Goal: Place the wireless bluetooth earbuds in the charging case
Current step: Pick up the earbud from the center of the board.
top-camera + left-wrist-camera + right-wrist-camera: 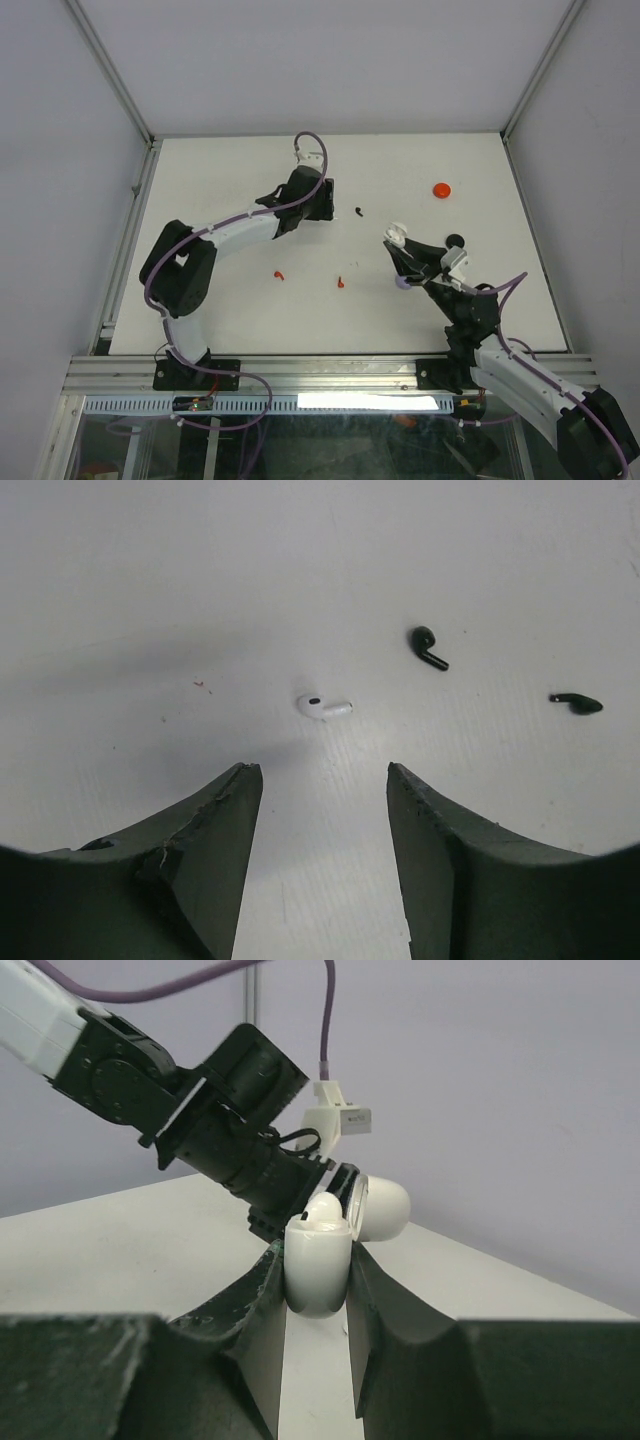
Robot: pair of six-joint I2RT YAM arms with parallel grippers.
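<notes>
The right wrist view shows my right gripper (317, 1252) shut on an upright white charging case (318, 1265). Its lid (385, 1208) is flipped open and one white earbud (325, 1210) sits in it. From above, that case (397, 235) hangs over the table right of centre. My left gripper (323, 772) is open with nothing between its fingers. It hovers just short of a loose white earbud (322, 707) lying on the table. Two black earbuds (428, 648) (577, 703) lie farther right. Two red earbuds (279, 273) (342, 283) lie nearer the front.
A red round case (442, 189) sits at the back right and a black case (455, 240) lies beside the right gripper. A small lilac piece (402, 283) shows under the right arm. White walls with metal posts enclose the white table (220, 190).
</notes>
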